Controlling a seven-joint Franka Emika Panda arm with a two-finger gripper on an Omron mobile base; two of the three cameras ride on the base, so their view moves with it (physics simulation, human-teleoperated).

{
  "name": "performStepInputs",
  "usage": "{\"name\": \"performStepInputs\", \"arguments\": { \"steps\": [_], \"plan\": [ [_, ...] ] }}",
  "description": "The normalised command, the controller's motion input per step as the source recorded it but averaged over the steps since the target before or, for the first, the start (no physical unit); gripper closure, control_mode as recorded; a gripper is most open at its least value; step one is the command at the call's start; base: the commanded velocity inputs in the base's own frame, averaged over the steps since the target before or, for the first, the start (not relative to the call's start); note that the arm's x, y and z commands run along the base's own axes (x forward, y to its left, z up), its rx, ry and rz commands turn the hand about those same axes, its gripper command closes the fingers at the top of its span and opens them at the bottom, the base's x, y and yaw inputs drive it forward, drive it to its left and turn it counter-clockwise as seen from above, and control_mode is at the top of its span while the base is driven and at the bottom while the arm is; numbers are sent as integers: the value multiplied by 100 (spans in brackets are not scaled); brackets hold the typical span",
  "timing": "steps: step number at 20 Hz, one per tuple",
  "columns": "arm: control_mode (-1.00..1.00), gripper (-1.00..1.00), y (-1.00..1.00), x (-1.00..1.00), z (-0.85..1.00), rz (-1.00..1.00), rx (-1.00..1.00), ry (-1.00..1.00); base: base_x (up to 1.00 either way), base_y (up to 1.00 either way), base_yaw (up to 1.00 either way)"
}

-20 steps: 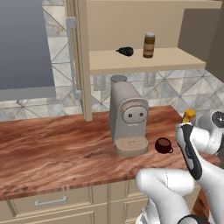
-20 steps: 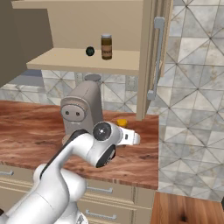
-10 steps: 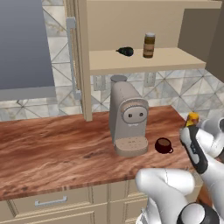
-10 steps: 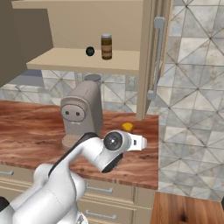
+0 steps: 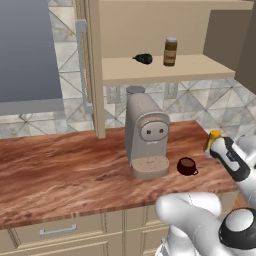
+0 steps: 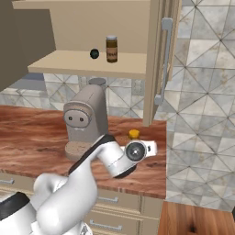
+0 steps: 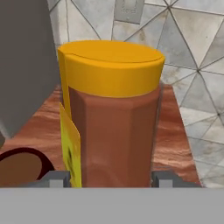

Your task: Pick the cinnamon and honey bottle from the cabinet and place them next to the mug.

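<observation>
Two finger tips of the gripper [image 7: 109,178] were clamped on the honey bottle [image 7: 109,113], holding it just above the counter [image 5: 75,170], near the mug [image 5: 186,166] and right of the coffee machine [image 5: 146,135]. The cinnamon [image 5: 170,51] stood on the cabinet [image 5: 165,70] shelf.

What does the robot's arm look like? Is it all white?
Mostly white. The arm is made of fat, rounded, glossy white pieces with dark bands at the bends and a round grey cap on one joint. The tool at its end is white with a black patch, and its finger tips are small and grey.
</observation>
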Motion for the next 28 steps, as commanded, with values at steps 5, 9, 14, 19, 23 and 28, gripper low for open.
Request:
{"name": "performStepInputs", "arguments": {
  "steps": [5, 9, 14, 19, 23, 28],
  "plan": [
    [-100, 100, 7, 25, -15, 10, 1, 0, 0, 0, 0],
    [-100, 100, 13, 35, -22, 0, 0, 4, 0, 0, 0],
    [-100, 100, 20, 24, -25, 0, 0, 3, 0, 0, 0],
    [-100, 100, 2, 5, -33, 1, 0, 1, 0, 0, 0],
    [-100, 100, -6, 0, -29, 0, 0, 0, 0, 0, 0],
    [-100, 100, -7, 0, -11, 0, 0, 0, 0, 0, 0]
  ]
}}
